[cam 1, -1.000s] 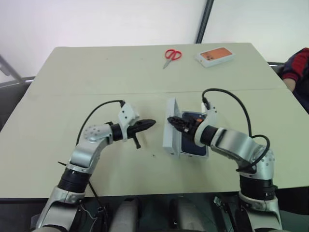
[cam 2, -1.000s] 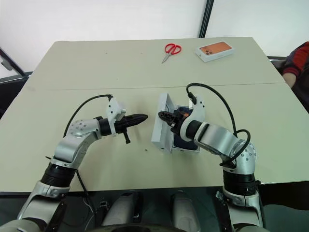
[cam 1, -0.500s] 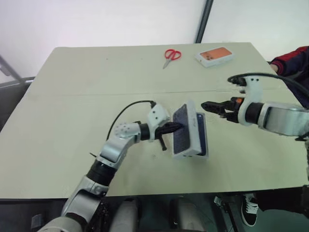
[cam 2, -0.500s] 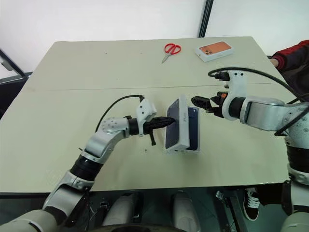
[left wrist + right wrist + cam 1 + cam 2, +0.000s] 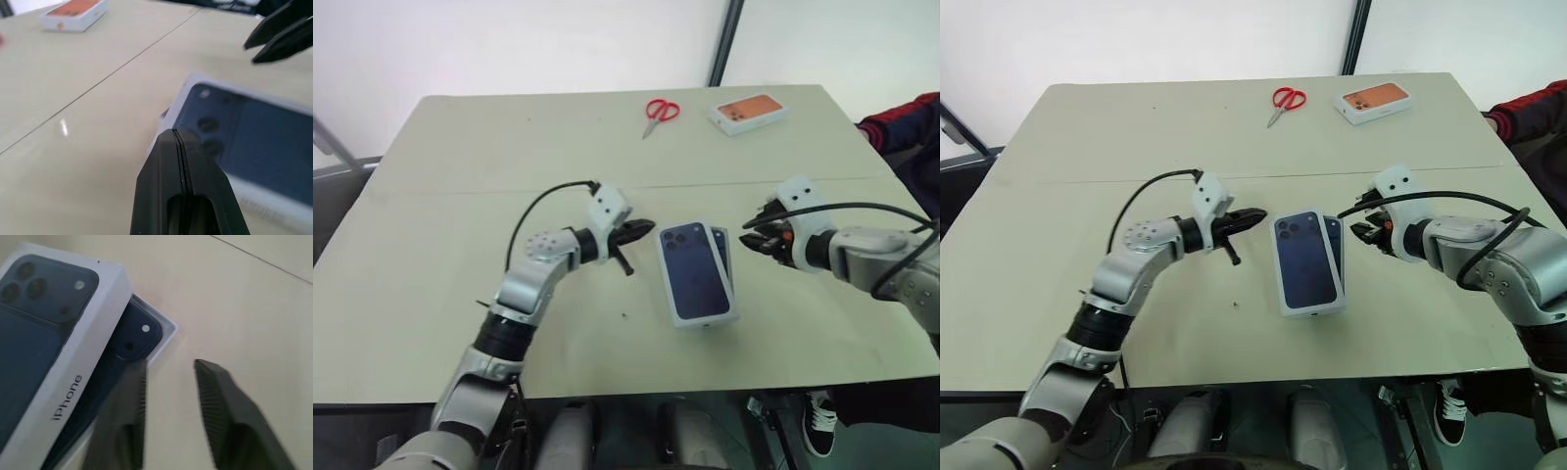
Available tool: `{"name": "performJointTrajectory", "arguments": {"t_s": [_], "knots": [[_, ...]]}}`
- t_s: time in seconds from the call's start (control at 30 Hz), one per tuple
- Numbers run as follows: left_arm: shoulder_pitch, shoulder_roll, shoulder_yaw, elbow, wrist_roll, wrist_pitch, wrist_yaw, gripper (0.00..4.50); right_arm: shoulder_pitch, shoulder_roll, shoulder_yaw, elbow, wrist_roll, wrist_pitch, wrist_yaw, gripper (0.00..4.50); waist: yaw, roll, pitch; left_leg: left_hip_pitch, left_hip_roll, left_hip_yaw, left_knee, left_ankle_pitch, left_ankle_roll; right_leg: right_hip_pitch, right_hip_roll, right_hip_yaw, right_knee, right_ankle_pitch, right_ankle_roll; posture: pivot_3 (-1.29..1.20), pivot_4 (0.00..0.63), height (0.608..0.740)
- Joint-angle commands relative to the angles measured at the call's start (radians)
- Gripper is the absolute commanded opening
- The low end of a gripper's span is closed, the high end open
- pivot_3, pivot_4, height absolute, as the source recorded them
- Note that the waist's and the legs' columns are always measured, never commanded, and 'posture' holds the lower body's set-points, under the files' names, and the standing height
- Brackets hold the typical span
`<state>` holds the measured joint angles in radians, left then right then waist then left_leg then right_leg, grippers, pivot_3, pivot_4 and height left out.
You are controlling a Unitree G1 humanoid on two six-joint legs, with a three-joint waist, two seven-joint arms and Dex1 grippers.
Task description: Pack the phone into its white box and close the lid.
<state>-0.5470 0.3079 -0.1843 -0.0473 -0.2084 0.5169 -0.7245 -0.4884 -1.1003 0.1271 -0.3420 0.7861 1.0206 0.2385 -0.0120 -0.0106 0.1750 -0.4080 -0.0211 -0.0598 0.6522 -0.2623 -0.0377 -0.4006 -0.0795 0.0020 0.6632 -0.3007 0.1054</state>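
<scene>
Phone in its white box at mid-desk, with the lid laid on top but not yet seated. Seen from the head, the lid, its top printed with a dark blue phone, sits skewed toward 9 o'clock. That leaves a navy strip of the handset and the tray's thin wall bare along the 3 o'clock side. The left gripper hovers just off the lid's 10 o'clock corner, its fingers pressed together and holding nothing. The right gripper waits near the 2 o'clock corner, apart from the box. Red scissors and a white box printed with an orange phone lie well away toward the 12 o'clock edge of the desk.

From the left wrist, the closed fingers point at the lid's near corner, just short of it; whether they touch cannot be told. The other arm's black fingers show beyond.

From the right wrist, the fingers stand apart and empty. Beyond the left-hand one lies the exposed camera corner of the phone, nested in the tray's corner, with the lid overhanging beside it.

Packing looks nearly done. What appears left is squaring the lid over the tray and pressing it down.
</scene>
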Motion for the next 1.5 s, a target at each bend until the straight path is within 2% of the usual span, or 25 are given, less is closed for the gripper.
{"name": "performJointTrajectory", "arguments": {"t_s": [0.03, 0.1, 0.23, 0.5, 0.73, 1.0, 1.5], "knots": [[0.045, 0.090, -0.035, -0.122, 0.011, 0.104, -0.026, 0.00, 0.029, -0.089, 0.092, -0.071, -0.250, -0.182, 0.135, 0.05, 0.000, 0.000, 0.000, 0.000, 0.000, 0.000, 0.000, 0.000, 0.000, 0.000, 0.000, 0.000, 0.000, 0.000, 0.000, 0.00, 0.150, 0.740], [0.058, 0.115, -0.063, -0.160, 0.002, 0.156, -0.035, 0.00, 0.046, -0.091, 0.107, -0.080, -0.304, -0.236, 0.199, 0.05, 0.001, 0.000, 0.000, 0.000, 0.000, 0.000, 0.000, 0.000, 0.000, 0.000, 0.000, 0.000, 0.000, 0.000, 0.000, 0.00, 0.150, 0.740], [0.031, 0.099, -0.123, -0.168, 0.001, 0.293, -0.011, 0.00, 0.077, -0.081, 0.114, -0.108, -0.380, -0.308, 0.309, 0.05, 0.004, 0.000, 0.000, 0.000, -0.001, 0.000, 0.001, 0.000, 0.000, 0.001, -0.001, 0.000, 0.000, 0.000, 0.000, 0.00, 0.150, 0.740], [-0.032, -0.019, -0.175, -0.130, -0.022, 0.411, 0.030, 0.00, 0.148, -0.050, 0.100, -0.168, -0.467, -0.344, 0.423, 0.05, 0.001, 0.000, 0.000, 0.000, -0.001, -0.001, 0.001, 0.000, 0.000, 0.001, -0.001, -0.001, 0.000, 0.000, 0.000, 0.00, 0.150, 0.740], [-0.059, -0.095, -0.177, -0.065, -0.001, 0.390, 0.091, 0.00, 0.170, -0.009, 0.081, -0.186, -0.519, -0.321, 0.441, 0.05, 0.002, 0.000, 0.000, 0.001, -0.001, -0.001, 0.001, 0.000, 0.000, 0.001, -0.001, 0.000, 0.000, 0.000, 0.000, 0.00, 0.150, 0.740], [-0.095, -0.179, -0.145, 0.009, 0.003, 0.265, 0.133, 0.00, 0.199, 0.002, 0.033, -0.182, -0.561, -0.298, 0.461, 0.05, 0.006, 0.000, 0.000, 0.000, -0.001, -0.001, 0.002, 0.000, -0.001, 0.002, -0.002, 0.000, 0.000, 0.000, 0.000, 0.00, 0.150, 0.740], [-0.114, -0.173, -0.186, 0.029, 0.019, 0.264, 0.098, 0.00, 0.241, 0.029, -0.010, -0.159, -0.620, -0.297, 0.490, 0.05, 0.004, 0.000, 0.000, 0.001, -0.001, -0.001, 0.002, 0.000, -0.001, 0.002, -0.001, 0.000, 0.000, 0.000, 0.000, 0.00, 0.150, 0.740]]}}
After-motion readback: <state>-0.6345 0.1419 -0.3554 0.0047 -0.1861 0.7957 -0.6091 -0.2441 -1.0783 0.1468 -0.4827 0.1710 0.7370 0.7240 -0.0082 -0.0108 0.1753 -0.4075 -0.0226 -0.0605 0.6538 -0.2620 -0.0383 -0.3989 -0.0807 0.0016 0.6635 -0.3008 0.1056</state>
